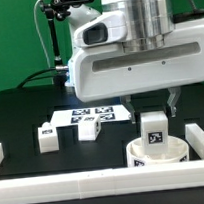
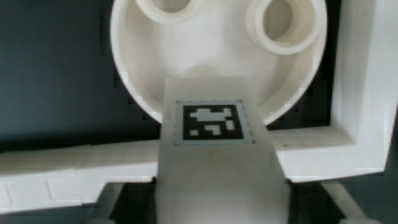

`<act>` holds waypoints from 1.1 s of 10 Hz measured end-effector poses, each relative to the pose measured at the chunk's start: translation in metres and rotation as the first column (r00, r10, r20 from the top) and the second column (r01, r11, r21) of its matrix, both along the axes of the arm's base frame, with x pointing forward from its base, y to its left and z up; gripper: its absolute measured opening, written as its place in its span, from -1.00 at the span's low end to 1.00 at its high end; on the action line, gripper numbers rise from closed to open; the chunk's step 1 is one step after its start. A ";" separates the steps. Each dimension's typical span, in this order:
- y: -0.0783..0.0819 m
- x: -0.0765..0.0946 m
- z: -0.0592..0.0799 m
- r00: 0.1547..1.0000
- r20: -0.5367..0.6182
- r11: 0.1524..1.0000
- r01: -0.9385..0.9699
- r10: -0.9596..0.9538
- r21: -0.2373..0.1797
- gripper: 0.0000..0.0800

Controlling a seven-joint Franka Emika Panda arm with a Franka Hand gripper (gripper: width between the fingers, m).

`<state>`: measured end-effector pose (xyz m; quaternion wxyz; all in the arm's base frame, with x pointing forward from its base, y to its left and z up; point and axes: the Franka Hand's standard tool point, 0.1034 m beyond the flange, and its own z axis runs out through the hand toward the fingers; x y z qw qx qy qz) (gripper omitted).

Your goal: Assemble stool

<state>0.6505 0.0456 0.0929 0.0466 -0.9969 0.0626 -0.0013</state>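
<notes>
Rail (image 1: 97, 183): the nearest thing to me, a long white strip running along the front edge of the table (image 1: 20, 109).
Seat (image 1: 155, 156): a thick round white disc lying flat on the black tabletop just behind the rail, toward the exterior view's right. On the wrist view I see rounded openings in its top face (image 2: 143, 60).
Leg (image 1: 154, 132): a short white block standing upright over the seat, its black-and-white tag facing the exterior camera. Its lower end meets the seat's top (I cannot tell whether it sits in a hole or only rests there). The wrist view shows a different tag, on another face of it.
Gripper (image 1: 157, 109): closed on the leg, one finger on each side of its upper end. From the wrist, the leg fills the gap between the fingers.
First loose leg (image 1: 48, 136): lies on the table toward the exterior view's left, well apart from the seat.
Second loose leg (image 1: 89, 129): lies between the first one and the seat, just in front of the marker board.
Marker board (image 1: 99, 114): flat on the table behind the loose legs, tags up.
Arm (image 1: 135, 42): its bulky white housing hangs over the seat and fills the upper right.
Dark stand (image 1: 56, 34): farthest back, upright.
</notes>
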 end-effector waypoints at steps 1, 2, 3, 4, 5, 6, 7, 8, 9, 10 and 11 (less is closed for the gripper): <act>0.000 0.001 -0.001 0.998 0.025 0.998 0.064 -0.064 0.003 -0.16; 0.003 0.000 -0.002 0.985 0.030 0.986 0.168 -0.168 0.012 -0.16; 0.006 -0.001 -0.005 0.965 0.031 0.965 0.260 -0.261 0.024 -0.16; 0.009 0.001 -0.006 0.935 0.039 0.935 0.352 -0.353 0.035 -0.15; 0.011 0.003 -0.005 0.907 0.038 0.907 0.417 -0.419 0.047 -0.15; 0.013 0.004 -0.005 0.877 0.038 0.878 0.476 -0.478 0.057 -0.15; 0.016 0.004 -0.005 0.832 0.025 0.831 0.551 -0.554 0.072 -0.15; 0.019 0.004 -0.005 0.788 0.008 0.786 0.613 -0.615 0.078 -0.15; 0.024 0.004 -0.005 0.751 -0.005 0.748 0.658 -0.660 0.081 -0.15; 0.028 0.004 -0.005 0.697 -0.025 0.693 0.716 -0.717 0.088 -0.15; 0.031 0.003 -0.005 0.658 -0.041 0.653 0.752 -0.752 0.092 -0.15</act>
